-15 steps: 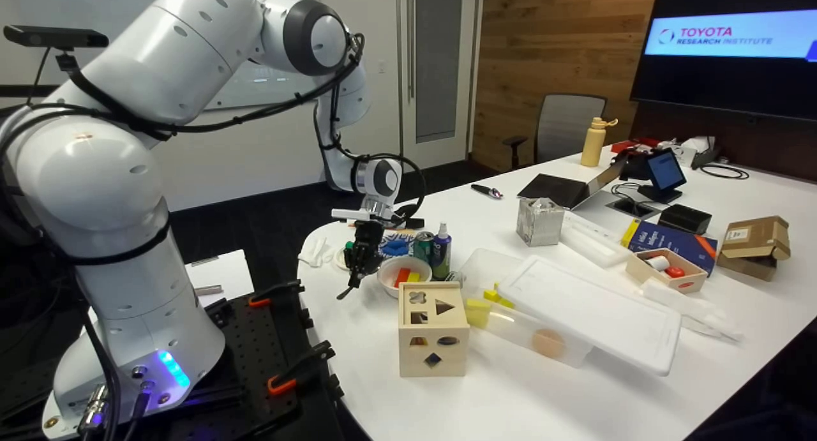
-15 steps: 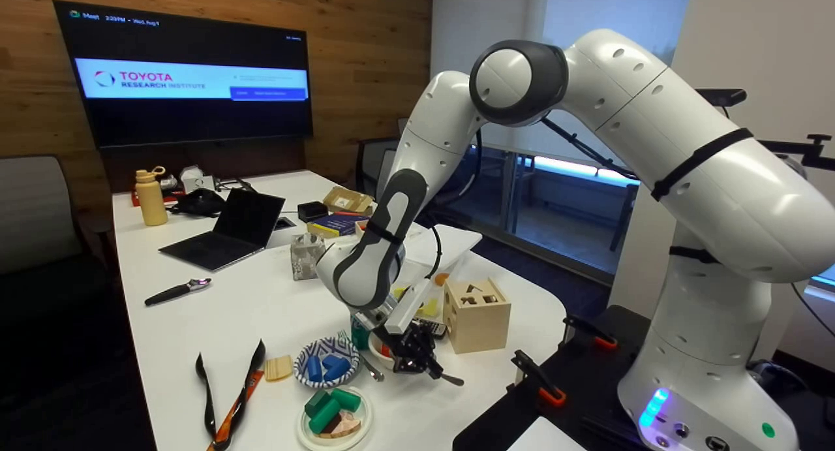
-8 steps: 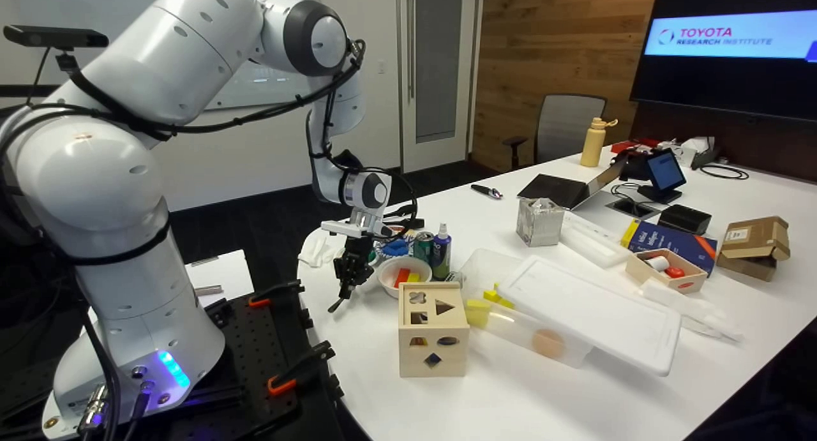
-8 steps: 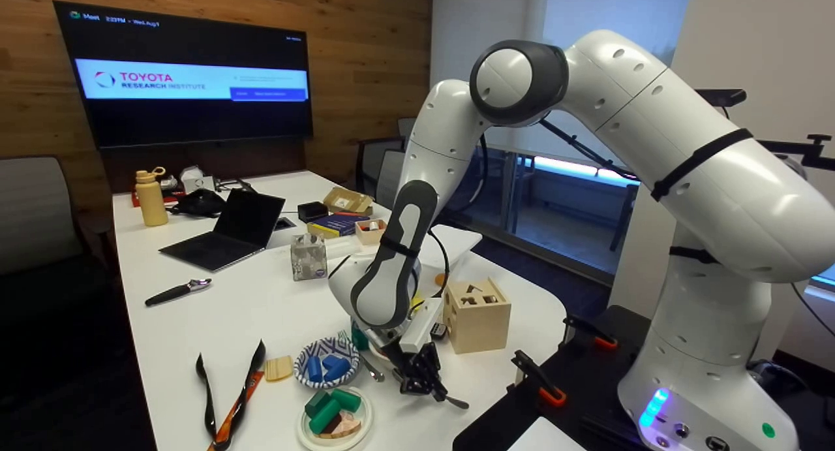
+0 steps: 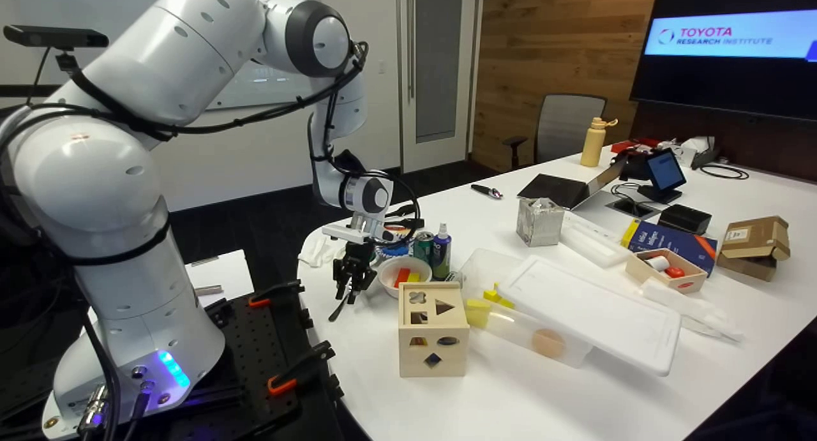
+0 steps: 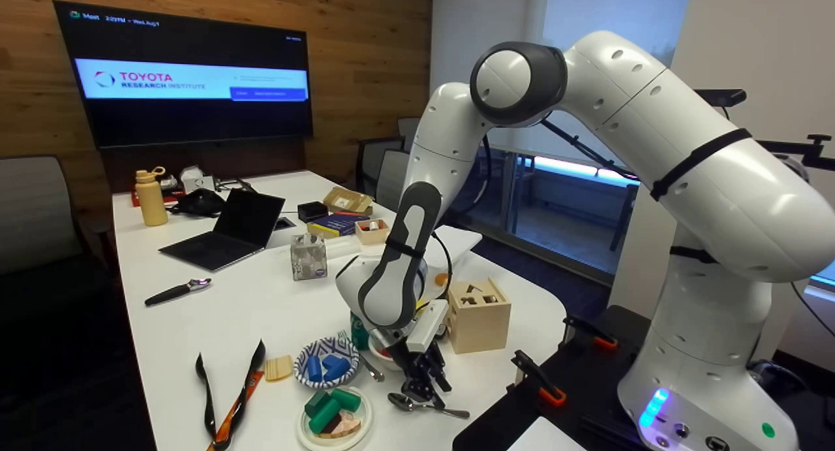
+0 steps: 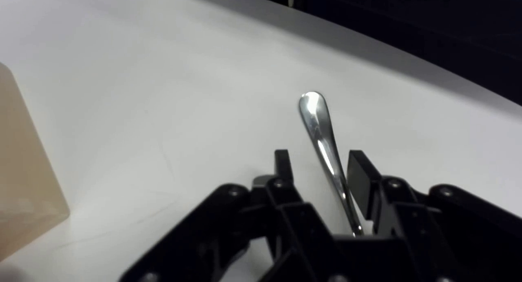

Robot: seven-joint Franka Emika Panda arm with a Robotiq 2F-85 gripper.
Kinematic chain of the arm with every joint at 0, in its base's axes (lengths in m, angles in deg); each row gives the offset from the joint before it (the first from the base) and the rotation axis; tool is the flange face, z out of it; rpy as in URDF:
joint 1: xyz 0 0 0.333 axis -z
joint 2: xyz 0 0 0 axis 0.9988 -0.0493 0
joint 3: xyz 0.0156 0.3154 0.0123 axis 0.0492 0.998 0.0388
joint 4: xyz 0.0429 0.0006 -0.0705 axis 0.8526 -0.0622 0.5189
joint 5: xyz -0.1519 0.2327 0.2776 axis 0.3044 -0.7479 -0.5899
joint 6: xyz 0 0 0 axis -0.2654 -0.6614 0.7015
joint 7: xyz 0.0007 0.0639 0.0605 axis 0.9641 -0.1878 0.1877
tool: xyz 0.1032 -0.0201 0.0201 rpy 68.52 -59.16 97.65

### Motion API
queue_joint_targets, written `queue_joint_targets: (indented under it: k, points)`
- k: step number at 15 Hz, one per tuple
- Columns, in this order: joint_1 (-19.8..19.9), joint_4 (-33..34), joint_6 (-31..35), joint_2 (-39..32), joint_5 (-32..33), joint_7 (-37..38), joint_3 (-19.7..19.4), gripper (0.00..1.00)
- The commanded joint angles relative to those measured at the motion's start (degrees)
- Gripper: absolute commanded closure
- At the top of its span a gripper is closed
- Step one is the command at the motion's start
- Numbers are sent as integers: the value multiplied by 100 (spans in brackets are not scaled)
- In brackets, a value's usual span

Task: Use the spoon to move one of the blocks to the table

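Observation:
The metal spoon (image 6: 402,402) lies on the white table (image 6: 248,314), handle toward the robot. My gripper (image 6: 433,399) is low over it and open. In the wrist view the gripper (image 7: 320,163) has a finger on each side of the handle (image 7: 324,147), which runs nearer the right pad. The spoon's bowl is hidden there. A red block (image 5: 402,276) and a yellow block (image 5: 413,277) sit in a white bowl (image 5: 386,286) beside the gripper. Blue blocks (image 6: 336,369) are in a patterned bowl (image 6: 301,373). Green blocks (image 6: 324,415) lie on a white plate (image 6: 306,438).
A wooden shape-sorter box (image 5: 434,332) stands near the gripper, also in the wrist view (image 7: 24,172). A clear bin (image 5: 568,348) with a tilted lid (image 5: 593,310) is beyond it. A can (image 5: 423,246) and spray bottle (image 5: 441,253) stand behind the white bowl. Tongs (image 6: 238,399) lie farther off.
The gripper, earlier shut on the spoon and holding it, has moved away from the white bowl and lower. Its fingers have opened, and the spoon has been let go onto the table.

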Motion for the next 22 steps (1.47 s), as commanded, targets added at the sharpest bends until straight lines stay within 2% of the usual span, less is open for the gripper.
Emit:
queue_joint_targets:
  k: [1,4,5,8,11,16,22]
  points:
    - [38,-137,147,121,-165,-231,3,26]
    - [12,-303,271,346,-156,-137,-8,4]
    - [7,-430,383,505,-152,-92,-5,0]
    - [-34,-881,810,1077,-128,45,-19,0]
    - [-75,-1582,1293,1951,-100,180,-35,0]
    - [-58,-2571,2392,3238,82,324,-205,0]
    - [117,-2971,2824,3838,279,89,-399,0]
